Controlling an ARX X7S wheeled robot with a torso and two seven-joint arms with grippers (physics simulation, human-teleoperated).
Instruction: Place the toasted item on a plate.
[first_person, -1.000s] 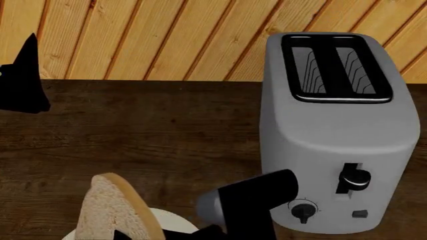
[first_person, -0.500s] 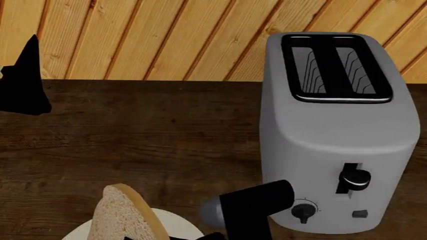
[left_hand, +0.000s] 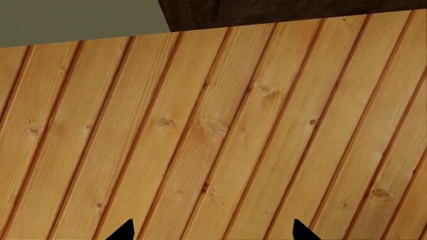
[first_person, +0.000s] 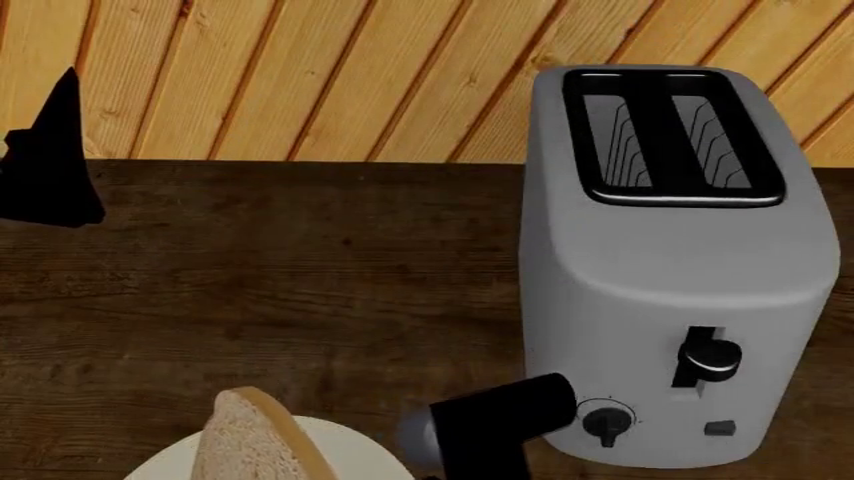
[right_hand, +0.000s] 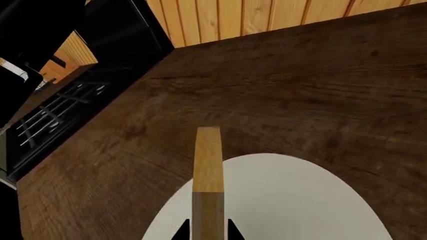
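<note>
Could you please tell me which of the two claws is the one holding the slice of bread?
The right claw: its tips pinch the bread edge-on above the plate. The left claw faces only wood panelling, nothing between its tips.

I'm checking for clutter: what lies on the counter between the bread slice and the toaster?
In the head view, only the right arm's black link crosses between the bread slice and the toaster; otherwise bare dark wooden counter.

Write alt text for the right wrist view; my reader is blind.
A bread slice stands on edge between the right gripper's fingers, over a white plate on a dark wooden counter.
</note>
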